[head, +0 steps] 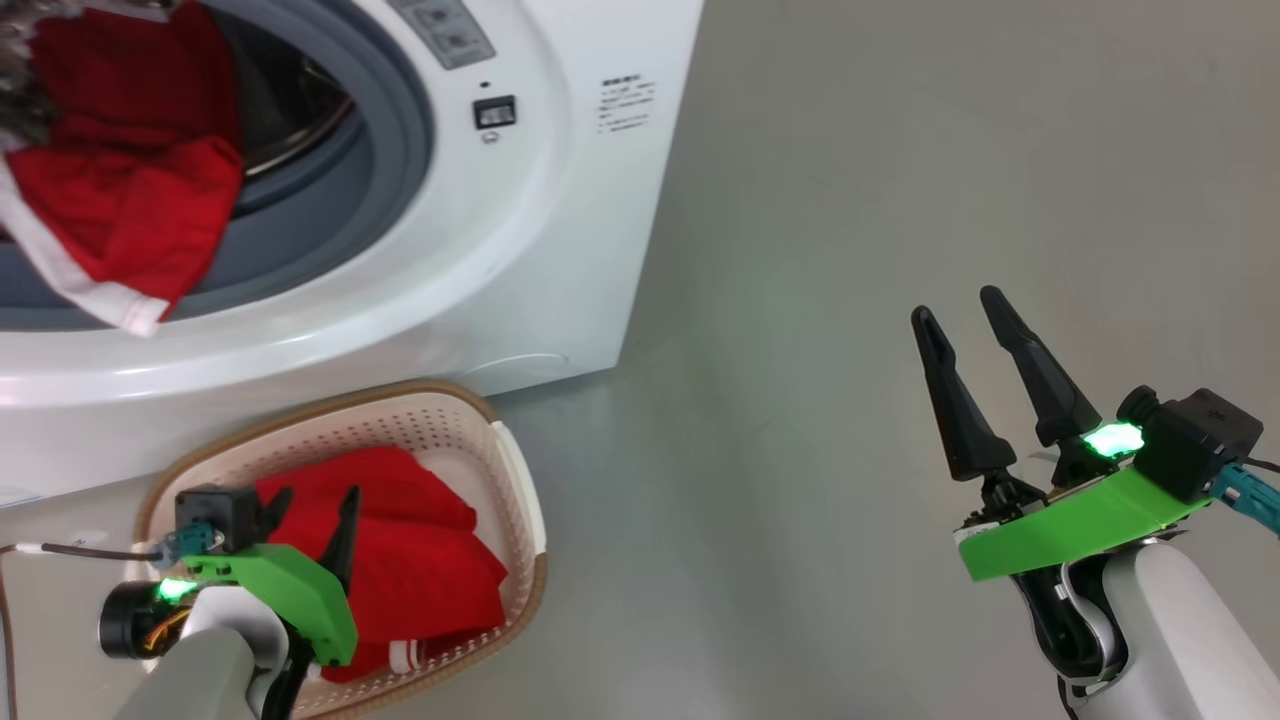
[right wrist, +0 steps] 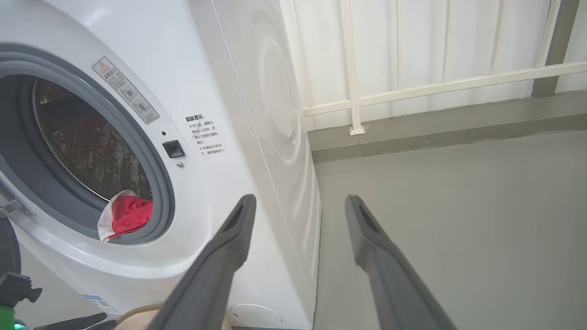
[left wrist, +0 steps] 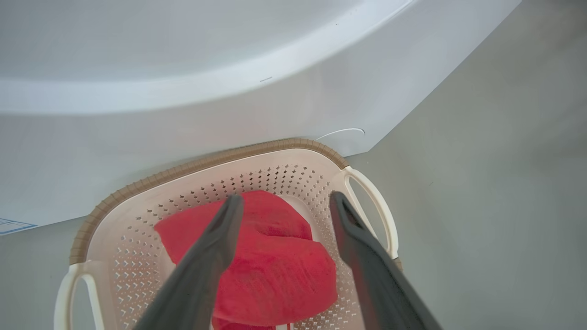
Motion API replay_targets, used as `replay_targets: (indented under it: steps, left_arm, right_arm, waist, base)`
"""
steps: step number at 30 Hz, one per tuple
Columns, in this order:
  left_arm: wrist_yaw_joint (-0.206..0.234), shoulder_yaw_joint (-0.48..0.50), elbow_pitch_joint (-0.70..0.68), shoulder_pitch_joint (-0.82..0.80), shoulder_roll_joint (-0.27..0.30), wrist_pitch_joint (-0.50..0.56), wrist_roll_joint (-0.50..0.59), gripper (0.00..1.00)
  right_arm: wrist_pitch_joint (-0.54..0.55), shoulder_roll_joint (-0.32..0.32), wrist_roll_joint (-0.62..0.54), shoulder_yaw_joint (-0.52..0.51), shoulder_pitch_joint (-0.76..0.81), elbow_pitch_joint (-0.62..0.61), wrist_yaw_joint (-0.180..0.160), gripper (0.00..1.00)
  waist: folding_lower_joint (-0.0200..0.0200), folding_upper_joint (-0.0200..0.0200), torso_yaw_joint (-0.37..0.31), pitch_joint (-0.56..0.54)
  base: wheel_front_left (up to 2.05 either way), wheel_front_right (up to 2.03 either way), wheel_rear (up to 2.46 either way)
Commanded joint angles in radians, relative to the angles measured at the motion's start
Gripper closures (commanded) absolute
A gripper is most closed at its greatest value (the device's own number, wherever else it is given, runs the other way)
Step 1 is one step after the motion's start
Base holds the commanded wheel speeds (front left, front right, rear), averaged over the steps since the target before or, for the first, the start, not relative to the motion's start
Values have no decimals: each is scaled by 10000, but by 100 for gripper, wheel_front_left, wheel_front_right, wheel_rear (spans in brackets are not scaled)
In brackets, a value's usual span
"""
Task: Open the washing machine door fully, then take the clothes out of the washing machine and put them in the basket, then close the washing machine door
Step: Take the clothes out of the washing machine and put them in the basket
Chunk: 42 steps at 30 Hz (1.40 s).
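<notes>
clothes: red piece in basket just below left gripper, fingers spread, empty | second red piece hangs from washing machine mouth | right gripper spread, empty, machine to its left

A basket sits on the floor just before the washer, below its drum mouth. One garment lies in the basket; a second garment hangs over the mouth's lower lip. The left gripper hangs above the basket; the right gripper is well off to the right, over the floor.
</notes>
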Motion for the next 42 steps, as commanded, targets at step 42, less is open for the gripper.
replay_targets:
  steps: [42]
  left_arm:
    - [872, 4633, -8159, 4467, 556, -124, 2932, 0]
  right_arm:
    - [-48, -630, -31, -457, 1443, 31, 16, 0]
  waist:
    - [0, -1, 1902, -2589]
  base:
    - [0, 0, 0]
